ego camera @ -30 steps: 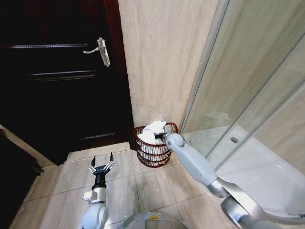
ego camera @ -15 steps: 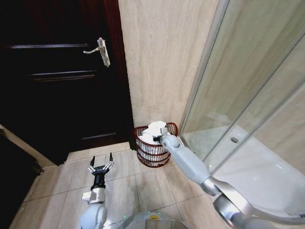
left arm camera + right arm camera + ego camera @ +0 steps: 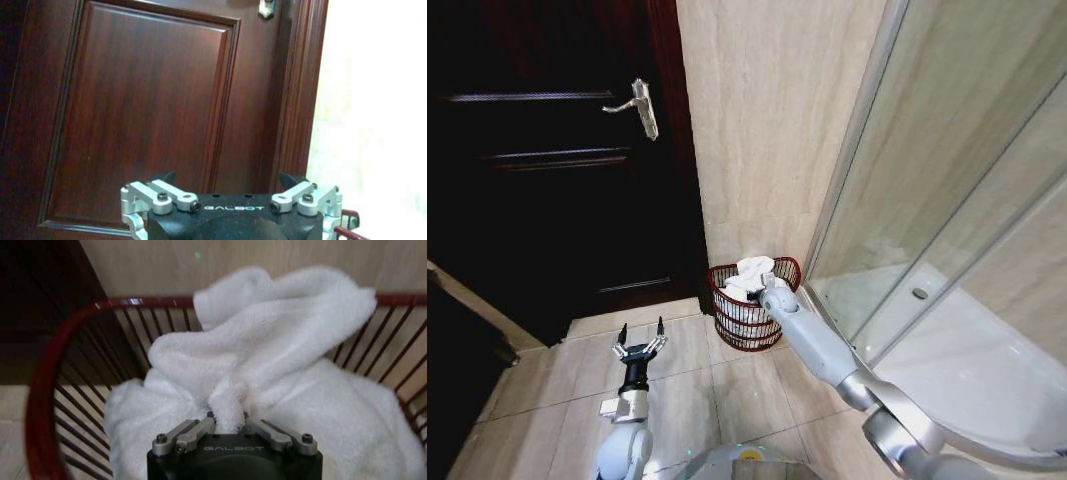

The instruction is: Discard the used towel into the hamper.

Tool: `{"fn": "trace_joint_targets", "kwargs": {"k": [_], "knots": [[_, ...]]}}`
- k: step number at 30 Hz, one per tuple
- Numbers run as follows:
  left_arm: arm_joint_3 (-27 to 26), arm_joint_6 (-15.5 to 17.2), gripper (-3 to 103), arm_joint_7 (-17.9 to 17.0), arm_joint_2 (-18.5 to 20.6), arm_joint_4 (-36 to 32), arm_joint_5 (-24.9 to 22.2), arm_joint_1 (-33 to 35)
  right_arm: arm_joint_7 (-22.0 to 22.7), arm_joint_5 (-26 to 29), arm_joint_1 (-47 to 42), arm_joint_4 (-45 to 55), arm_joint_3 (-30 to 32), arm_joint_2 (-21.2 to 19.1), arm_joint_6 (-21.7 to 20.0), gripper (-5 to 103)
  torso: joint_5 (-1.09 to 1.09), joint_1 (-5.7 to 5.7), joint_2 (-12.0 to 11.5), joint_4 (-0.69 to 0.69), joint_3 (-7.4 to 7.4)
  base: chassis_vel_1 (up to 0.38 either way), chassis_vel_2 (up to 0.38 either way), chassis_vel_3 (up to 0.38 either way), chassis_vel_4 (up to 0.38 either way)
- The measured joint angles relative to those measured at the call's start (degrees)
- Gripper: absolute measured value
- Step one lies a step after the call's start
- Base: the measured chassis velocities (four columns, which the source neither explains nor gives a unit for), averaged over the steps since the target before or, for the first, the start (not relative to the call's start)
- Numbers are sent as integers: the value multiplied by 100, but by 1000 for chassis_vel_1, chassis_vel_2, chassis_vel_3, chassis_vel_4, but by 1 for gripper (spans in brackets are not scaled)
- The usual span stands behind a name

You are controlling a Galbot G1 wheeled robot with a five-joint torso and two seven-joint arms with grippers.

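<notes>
Right now the right pincer [image 3: 227, 432], pinching a fold of the towel [image 3: 267, 370], sits over the hamper [image 3: 749, 318], whose opening lies directly beneath.

I see the towel [image 3: 267, 360] as white terry cloth, thick and nubbly, matt all over. The hamper [image 3: 47, 385] is thin wire in glossy dark red, catching light along its rim. My right gripper [image 3: 227, 426] has bare grey metal fingers on a matt black body. The door [image 3: 147, 110] is dark polished wood, and the floor [image 3: 547, 375] is smooth beige tile.
</notes>
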Motion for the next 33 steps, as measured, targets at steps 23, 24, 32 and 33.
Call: {"fn": "trace_joint_targets", "kwargs": {"k": [23, 24, 32, 33], "knots": [[37, 8, 100, -20, -64, -10, 57, -46, 317, -89, 33, 1166, -52, -368, 397, 93, 0, 0, 0, 0, -1, 0, 0, 0, 0], [37, 5, 100, -20, -64, -17, 57, -47, 210, -83, 62, 1054, -57, -328, 400, 93, 0, 0, 0, 0, -1, 0, 0, 0, 0], [9, -28, 100, -25, -68, -72, 38, 3, -277, -145, 175, 356, 90, -20, 532, 100, 0, 0, 0, 0, -1, 0, 0, 0, 0], [9, -28, 100, -25, -68, -72, 38, 3, -277, -145, 175, 356, 90, -20, 532, 100, 0, 0, 0, 0, -1, 0, 0, 0, 0]]}}
